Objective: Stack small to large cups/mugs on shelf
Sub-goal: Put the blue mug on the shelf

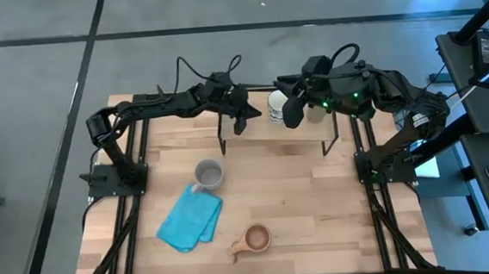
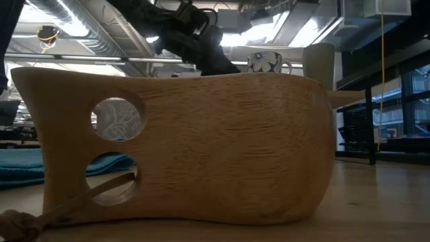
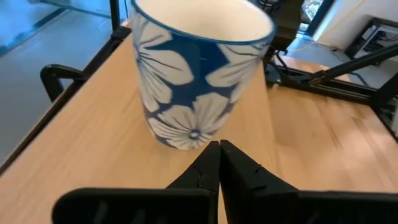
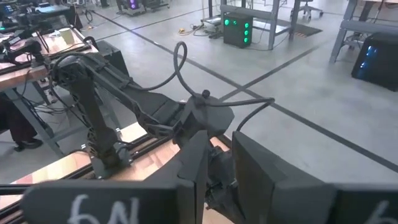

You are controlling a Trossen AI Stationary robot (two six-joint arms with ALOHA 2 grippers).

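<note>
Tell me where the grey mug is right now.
In the high view the grey mug stands on the table's left half, in front of the shelf, touching the blue cloth.

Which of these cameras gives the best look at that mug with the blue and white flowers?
The left wrist view: the flowered mug fills it, upright on the shelf, just beyond the left gripper. The high view shows it small from above; the low view shows only its top; the right wrist view misses it.

White blue-flowered mug (image 1: 276,105) stands upright on the shelf (image 1: 313,123); grey mug (image 1: 208,174) mid-table; brown wooden cup (image 1: 256,237) near the front edge.
</note>
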